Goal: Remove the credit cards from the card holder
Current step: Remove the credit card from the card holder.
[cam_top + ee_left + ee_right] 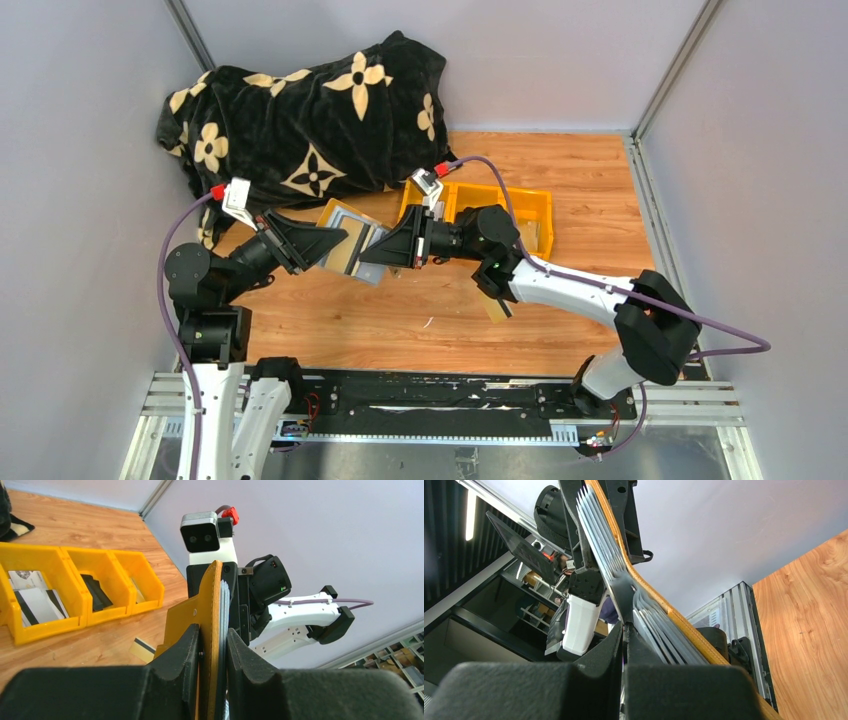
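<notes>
One card holder (214, 610), pinched between your two grippers.
Your left gripper (212, 645) clamps narrowly on its tan cover, and your right gripper (625, 632) is closed tight on a pocket leaf, above the table's (400, 320) middle. One tan card (141, 650) lies on the table. At least two pale cards (35, 602) lie in the one bin (75, 595).

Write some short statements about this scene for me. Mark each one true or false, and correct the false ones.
1. The jaws of both arms grip the holder. True.
2. One card lies on the table, outside the bin. True.
3. The bin has two compartments. False: it has three.
4. The blanket is plain white. False: it is black with tan flowers.
5. Every bin compartment is empty. False: striped cards lie in an end compartment.
</notes>
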### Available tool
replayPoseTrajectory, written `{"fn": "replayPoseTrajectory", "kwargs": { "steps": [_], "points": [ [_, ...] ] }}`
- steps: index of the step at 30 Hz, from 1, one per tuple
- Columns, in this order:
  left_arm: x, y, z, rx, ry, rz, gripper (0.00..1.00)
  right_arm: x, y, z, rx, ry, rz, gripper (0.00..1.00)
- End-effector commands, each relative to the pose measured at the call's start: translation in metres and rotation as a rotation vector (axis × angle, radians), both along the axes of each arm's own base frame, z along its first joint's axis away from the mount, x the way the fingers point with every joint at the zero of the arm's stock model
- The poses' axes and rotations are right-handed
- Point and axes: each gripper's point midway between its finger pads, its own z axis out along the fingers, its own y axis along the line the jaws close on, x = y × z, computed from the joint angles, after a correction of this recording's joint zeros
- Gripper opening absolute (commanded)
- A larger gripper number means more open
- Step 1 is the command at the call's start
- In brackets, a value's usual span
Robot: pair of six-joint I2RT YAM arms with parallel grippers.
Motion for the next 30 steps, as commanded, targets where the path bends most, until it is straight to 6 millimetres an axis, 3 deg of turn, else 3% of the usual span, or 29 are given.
{"fn": "replayPoseTrajectory", "kwargs": {
  "steps": [1, 3, 8, 12, 15, 18, 22, 30],
  "points": [
    [-0.008, 0.001, 0.028, -0.006, -0.093, 0.017, 0.00, -0.007, 0.009, -0.002, -0.016, -0.019, 0.031, 0.00],
    [-0.008, 0.001, 0.028, -0.007, -0.090, 0.019, 0.00, -0.006, 0.008, 0.002, -0.005, -0.021, 0.022, 0.03],
    [-0.009, 0.002, 0.030, -0.007, -0.095, 0.023, 0.00, 0.004, 0.006, 0.022, 0.058, -0.014, -0.032, 0.33],
    [-0.009, 0.001, 0.030, -0.006, -0.093, 0.022, 0.00, 0.011, 0.004, 0.042, 0.116, -0.001, -0.045, 0.38],
    [-0.010, 0.001, 0.030, -0.005, -0.093, 0.020, 0.00, 0.014, 0.004, 0.048, 0.140, 0.009, -0.038, 0.33],
    [-0.010, 0.001, 0.030, -0.004, -0.094, 0.018, 0.00, 0.015, 0.003, 0.048, 0.155, 0.025, -0.030, 0.16],
    [-0.010, 0.002, 0.031, -0.011, -0.095, 0.024, 0.00, 0.015, -0.001, 0.037, 0.152, 0.042, -0.039, 0.01],
    [-0.005, 0.005, 0.035, -0.023, -0.102, 0.062, 0.00, 0.011, -0.014, 0.019, 0.151, 0.054, -0.068, 0.00]
  ]
}}
